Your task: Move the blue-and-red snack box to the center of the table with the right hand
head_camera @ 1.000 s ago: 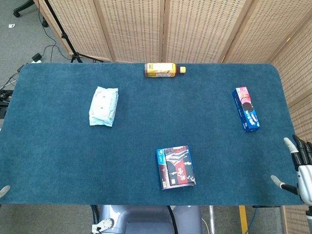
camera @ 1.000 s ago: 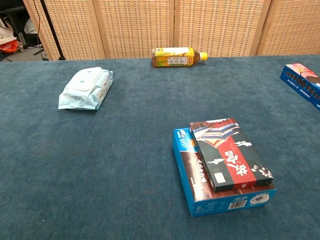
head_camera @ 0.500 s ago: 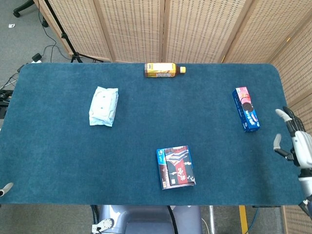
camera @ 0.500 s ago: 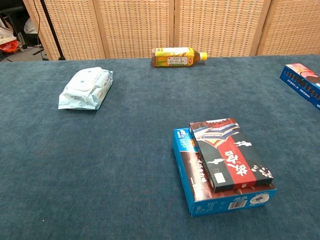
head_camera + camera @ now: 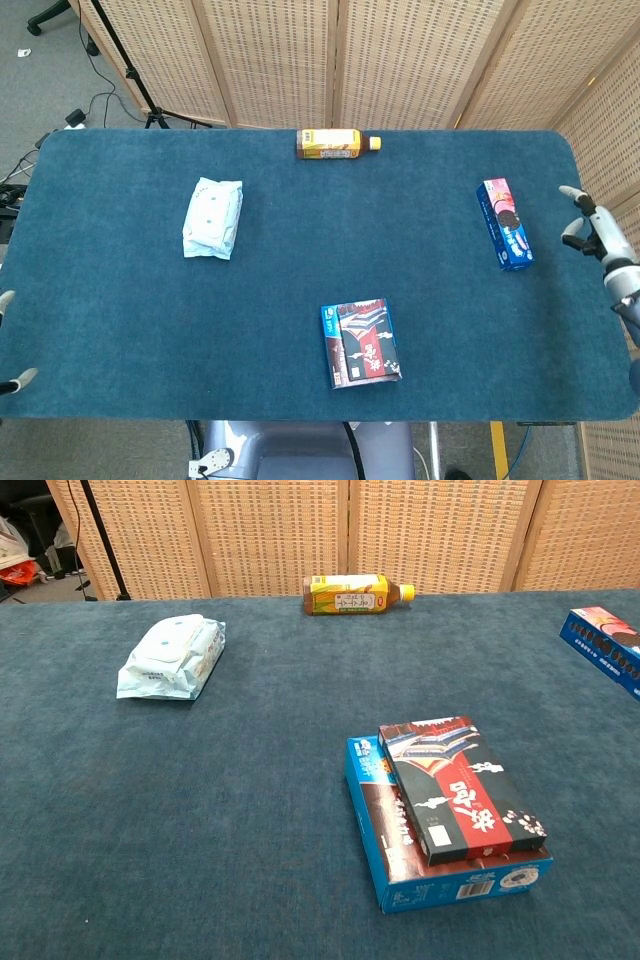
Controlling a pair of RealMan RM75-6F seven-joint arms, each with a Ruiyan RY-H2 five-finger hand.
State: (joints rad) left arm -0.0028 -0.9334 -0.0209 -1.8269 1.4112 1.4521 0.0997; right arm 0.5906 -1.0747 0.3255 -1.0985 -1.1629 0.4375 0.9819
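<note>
The head view takes in the whole desk from above and is the only view that shows the robot hands: the right robot hand hangs at the desk's right edge with its fingers apart and nothing in them, and only fingertips of the left robot hand peek in at the left border, too little to tell how that hand is set. The chest view, looking low across the blue cloth, shows neither robot hand, but it makes plain what the head view only hints at: the box nearest the robot is a blue carton lying flat with a smaller red-and-black pack resting on top of it, and it cuts off all but one end of the snack box at its right border. In the head view the snack box, blue with a red end, lies flat and lengthwise on the right part of the desk, just to the left of the right robot hand and not touching it. Taking the snack box as the landmark, the stacked box lies well to its left and nearer the robot, the bottle lies on its side far left at the back edge, and the white pack lies farthest left.
</note>
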